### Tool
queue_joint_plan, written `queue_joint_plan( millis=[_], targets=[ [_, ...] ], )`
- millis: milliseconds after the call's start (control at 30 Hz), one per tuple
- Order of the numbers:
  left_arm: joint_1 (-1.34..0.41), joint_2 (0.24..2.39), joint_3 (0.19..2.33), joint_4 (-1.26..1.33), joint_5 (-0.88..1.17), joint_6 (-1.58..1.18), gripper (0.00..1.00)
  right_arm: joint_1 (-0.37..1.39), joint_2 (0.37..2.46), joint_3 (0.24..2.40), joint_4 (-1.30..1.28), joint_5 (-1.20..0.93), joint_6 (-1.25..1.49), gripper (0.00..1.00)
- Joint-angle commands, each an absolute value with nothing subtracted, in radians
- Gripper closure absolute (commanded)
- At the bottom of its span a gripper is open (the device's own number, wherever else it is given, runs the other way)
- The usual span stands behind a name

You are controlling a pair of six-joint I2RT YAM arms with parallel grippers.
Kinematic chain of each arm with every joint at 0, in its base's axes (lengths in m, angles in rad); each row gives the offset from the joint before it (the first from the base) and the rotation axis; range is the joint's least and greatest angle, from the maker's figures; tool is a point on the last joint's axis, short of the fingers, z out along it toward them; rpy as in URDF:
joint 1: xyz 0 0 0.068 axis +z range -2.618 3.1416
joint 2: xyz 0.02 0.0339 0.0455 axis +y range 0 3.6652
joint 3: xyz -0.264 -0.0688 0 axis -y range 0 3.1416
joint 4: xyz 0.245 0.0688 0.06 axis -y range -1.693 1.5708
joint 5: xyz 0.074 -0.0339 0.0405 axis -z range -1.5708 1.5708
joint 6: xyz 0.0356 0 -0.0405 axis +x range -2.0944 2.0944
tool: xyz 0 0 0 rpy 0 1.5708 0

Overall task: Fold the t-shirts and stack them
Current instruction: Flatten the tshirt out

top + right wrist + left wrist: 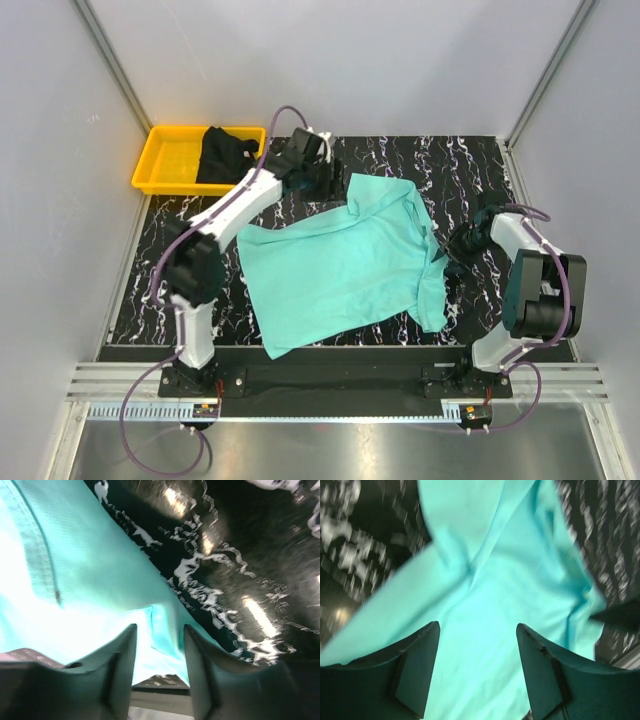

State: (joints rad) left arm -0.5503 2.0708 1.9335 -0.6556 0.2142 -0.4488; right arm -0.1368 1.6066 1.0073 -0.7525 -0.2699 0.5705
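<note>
Yellow tray (165, 168) at far left holds the black t-shirt (225, 155), bunched. Teal t-shirt (335, 270) lies spread mid-mat, long axis near-left to far-right, with bare mat (470, 165) far and right. Your left gripper (477, 627) is wide apart over it; your right gripper (159, 627) sits at its right edge, can't tell if it's pinching

left tool (477, 625) and right tool (160, 626), both spread apart
</note>
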Motion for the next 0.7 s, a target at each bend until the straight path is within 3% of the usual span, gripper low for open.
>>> queue_joint_plan(
  millis=[0,133,300,433,467,667],
  targets=[
    [-0.584,1.758,1.664,-0.678,0.190,-0.385,0.34,-0.153,1.608,1.035,-0.755,-0.230,0.513,0.48],
    [-0.626,1.534,1.313,-0.654,0.160,-0.454,0.38,-0.155,1.603,1.016,-0.764,-0.210,0.499,0.33],
    [-0.627,1.384,1.017,-0.575,0.179,-0.538,0.39,-0.156,1.505,0.992,-0.776,-0.147,0.499,0.25],
    [-0.626,1.399,0.976,-0.551,0.149,-0.572,0.42,-0.155,1.437,0.962,-0.805,-0.250,0.509,0.13],
    [-0.624,1.413,0.977,-0.546,0.150,-0.577,0.44,-0.152,1.422,0.934,-0.802,-0.293,0.502,0.03],
    [-0.585,1.573,1.006,-0.528,0.161,-0.559,0.47,-0.106,1.362,0.858,-0.828,-0.266,0.469,0.00]
  ],
)
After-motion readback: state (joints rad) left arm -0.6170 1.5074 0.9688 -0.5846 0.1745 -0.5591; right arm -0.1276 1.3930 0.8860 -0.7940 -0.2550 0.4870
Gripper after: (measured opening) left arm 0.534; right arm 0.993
